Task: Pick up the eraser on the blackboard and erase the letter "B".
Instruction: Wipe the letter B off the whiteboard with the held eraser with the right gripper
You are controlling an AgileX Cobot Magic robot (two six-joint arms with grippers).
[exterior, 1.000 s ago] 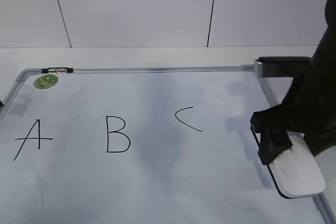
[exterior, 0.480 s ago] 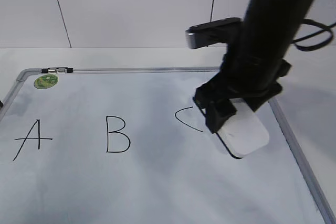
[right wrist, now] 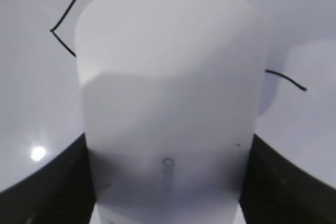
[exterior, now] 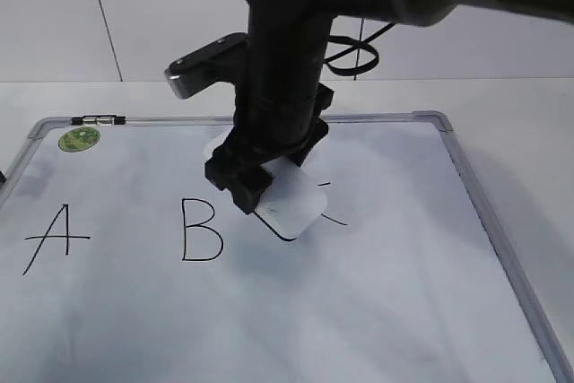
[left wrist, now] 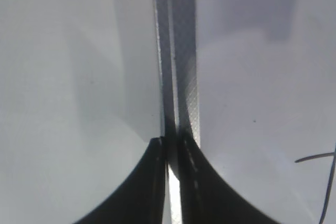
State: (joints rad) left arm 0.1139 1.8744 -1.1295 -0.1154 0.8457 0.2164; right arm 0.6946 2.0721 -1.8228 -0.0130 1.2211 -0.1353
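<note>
White eraser | clamped in right tool | beside letter "B" | left tool pinched closed

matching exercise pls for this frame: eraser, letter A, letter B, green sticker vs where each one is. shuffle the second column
Things:
1. eraser
2. letter A
3. letter B
4. green sticker

Places:
a. far-left corner of the blackboard, by the frame
b. held in the right gripper, over the C
c. near the board's left edge, left of the other letters
d. just left of the held eraser, unerased

Pairs: 1-b, 2-c, 3-d, 4-a
</note>
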